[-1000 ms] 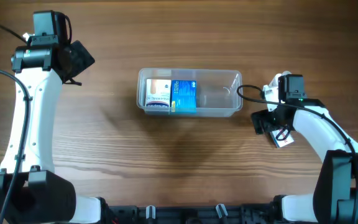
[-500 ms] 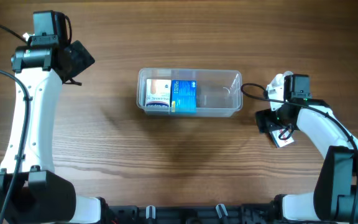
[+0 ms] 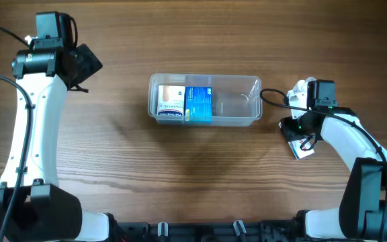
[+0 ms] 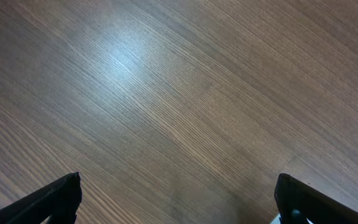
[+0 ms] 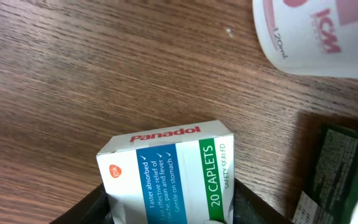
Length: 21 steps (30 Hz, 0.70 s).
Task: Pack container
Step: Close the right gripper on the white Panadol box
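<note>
The clear plastic container (image 3: 247, 84) lies mid-table, with a white and orange box (image 3: 172, 101) and a blue box (image 3: 199, 104) in its left half. To its right, my right gripper (image 3: 297, 136) is low over the table. In the right wrist view its black jaws press both sides of a white, blue and green Panadol box (image 5: 166, 168), so the right gripper (image 5: 169, 208) is shut on it. My left gripper (image 3: 80, 64) hangs at the far left, away from the container. Its left gripper (image 4: 176, 199) fingers stand wide open over bare wood.
A white bottle (image 5: 316, 34) with pink print lies just beyond the Panadol box, seen as a white bottle (image 3: 302, 88) beside the right wrist. A dark green packet (image 5: 340, 168) lies right of the jaws. The container's right half holds nothing.
The right jaws have closed in from wide open onto the Panadol box, and the right wrist shifted slightly right. The left arm has not moved.
</note>
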Available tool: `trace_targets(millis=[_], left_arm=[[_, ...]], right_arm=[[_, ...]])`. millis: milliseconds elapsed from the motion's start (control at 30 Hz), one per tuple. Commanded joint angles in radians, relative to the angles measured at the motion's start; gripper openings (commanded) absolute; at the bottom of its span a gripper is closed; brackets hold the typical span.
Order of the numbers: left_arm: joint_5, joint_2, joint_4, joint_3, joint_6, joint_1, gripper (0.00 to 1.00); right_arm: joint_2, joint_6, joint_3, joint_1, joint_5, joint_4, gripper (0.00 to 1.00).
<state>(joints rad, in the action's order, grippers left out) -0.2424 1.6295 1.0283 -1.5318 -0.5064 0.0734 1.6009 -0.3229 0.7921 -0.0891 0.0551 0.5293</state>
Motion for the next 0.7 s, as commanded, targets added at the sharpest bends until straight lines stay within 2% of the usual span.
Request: trace_targets(millis=[0, 67, 167, 300, 667], left_arm=[[-0.013, -0.005, -0.002, -0.011, 0.004, 0.003, 1.0], [-0.013, -0.005, -0.002, -0.011, 0.004, 0.003, 1.0], [-0.013, -0.005, -0.002, -0.011, 0.004, 0.003, 1.0], [-0.013, -0.005, -0.002, -0.011, 0.004, 0.003, 1.0], [-0.013, -0.005, -0.002, -0.011, 0.004, 0.003, 1.0]], right_arm=[[0.012, 0.054, -0.007, -0.004, 0.045, -0.016, 0.52], [0.012, 0.096, -0.007, -0.003, 0.054, -0.03, 0.51], [0.012, 0.125, -0.007, -0.002, 0.059, -0.036, 0.44], [0.012, 0.169, -0.006, 0.006, 0.068, -0.043, 0.4], [0.011, 0.169, 0.045, 0.071, 0.061, 0.003, 0.4]])
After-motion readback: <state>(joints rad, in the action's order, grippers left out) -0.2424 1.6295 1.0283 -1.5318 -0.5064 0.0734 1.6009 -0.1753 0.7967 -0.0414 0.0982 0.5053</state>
